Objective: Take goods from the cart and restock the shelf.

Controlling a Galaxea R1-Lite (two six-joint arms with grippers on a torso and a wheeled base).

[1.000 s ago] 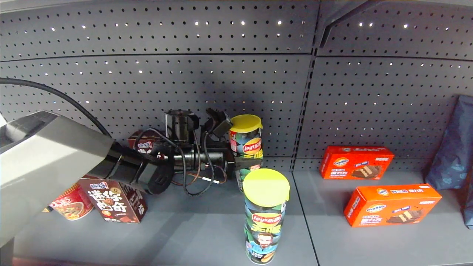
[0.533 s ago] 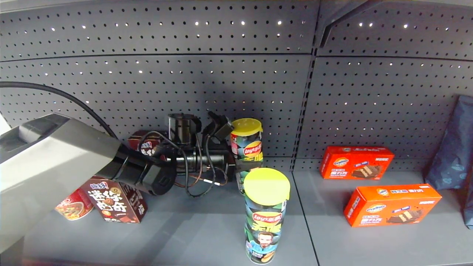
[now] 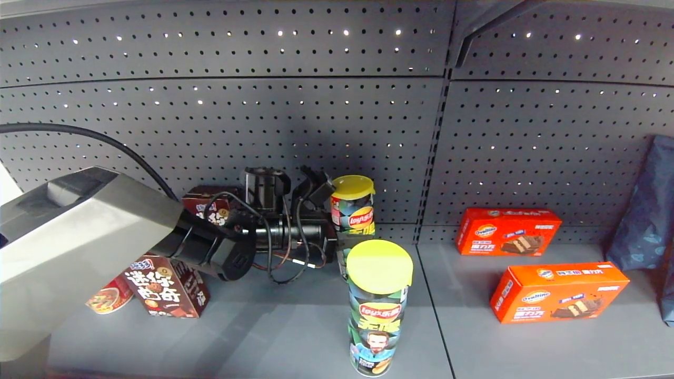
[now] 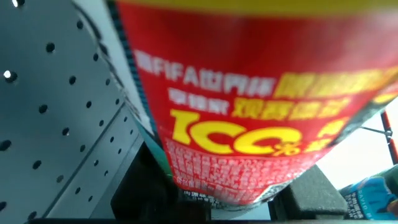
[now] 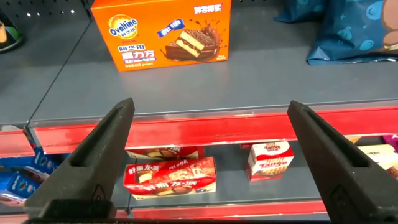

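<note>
A chip can (image 3: 353, 210) with a yellow lid stands upright at the back of the grey shelf (image 3: 263, 326), near the pegboard. My left gripper (image 3: 337, 221) is shut on it from the left side. The left wrist view shows the same chip can (image 4: 249, 112) very close, between dark finger pads. Its bottom is hidden behind a second, matching chip can (image 3: 378, 310) standing at the front of the shelf. My right gripper (image 5: 210, 106) hangs open and holds nothing, in front of the shelf's red front edge (image 5: 205, 134).
Two orange cake boxes (image 3: 506, 230) (image 3: 558, 291) lie on the right half of the shelf, with a blue bag (image 3: 647, 210) at the far right. A brown snack box (image 3: 167, 287), another behind it (image 3: 208, 205) and a noodle cup (image 3: 108, 297) sit left. Boxed goods (image 5: 171, 177) fill the lower shelf.
My left arm has lowered the held chip can toward the shelf floor and pushed slightly forward. The other goods have stayed put.
</note>
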